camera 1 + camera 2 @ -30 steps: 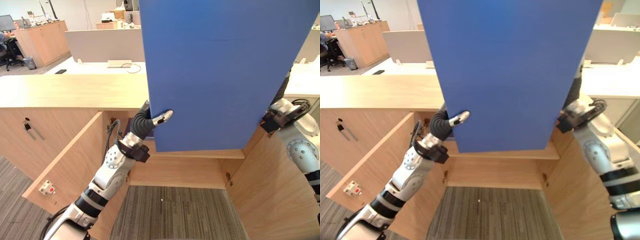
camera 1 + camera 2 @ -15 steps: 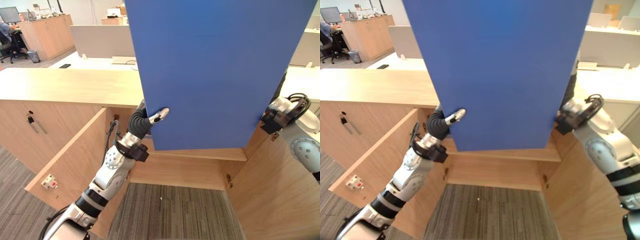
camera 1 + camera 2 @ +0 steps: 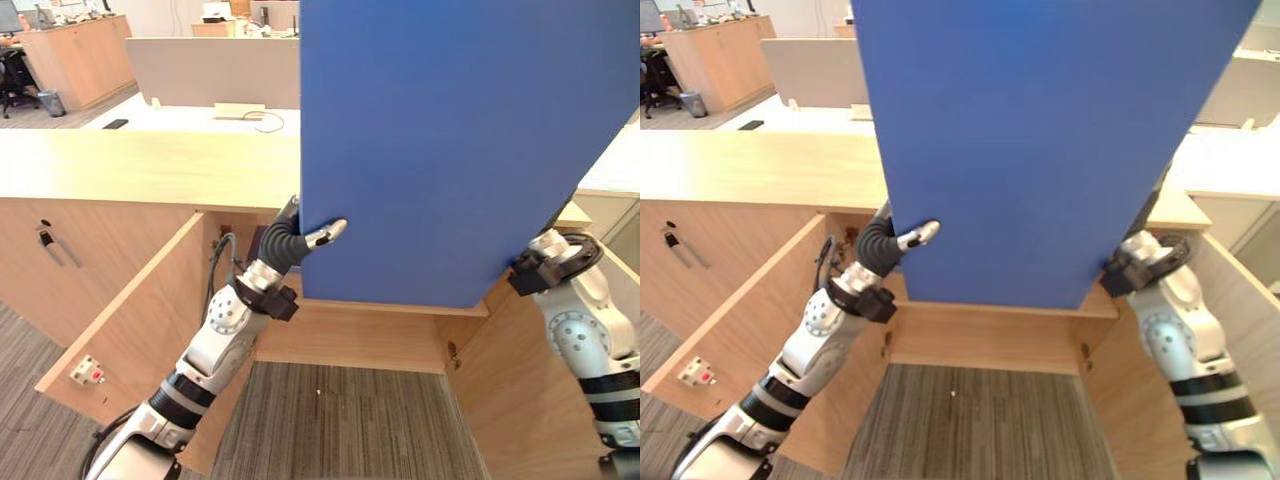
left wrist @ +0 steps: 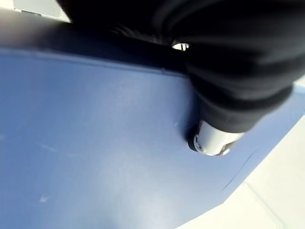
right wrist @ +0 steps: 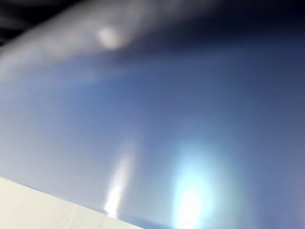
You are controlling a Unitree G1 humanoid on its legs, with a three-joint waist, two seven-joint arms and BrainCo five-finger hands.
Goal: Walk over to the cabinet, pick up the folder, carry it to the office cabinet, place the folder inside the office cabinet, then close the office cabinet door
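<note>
Left eye view | left robot hand (image 3: 322, 237) pinches folder (image 3: 455, 150) edge

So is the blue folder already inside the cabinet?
No, the left hand holds the folder up, outside the open office cabinet.

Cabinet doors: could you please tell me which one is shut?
The far-left door, with the handle; its neighbour and the rightmost door stand open.

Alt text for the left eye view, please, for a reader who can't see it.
A large blue folder is held up close to the camera, in front of a wooden office cabinet with both doors open. The left robot hand pinches its left edge, thumb on the front; the right robot hand meets its lower right corner.
</note>
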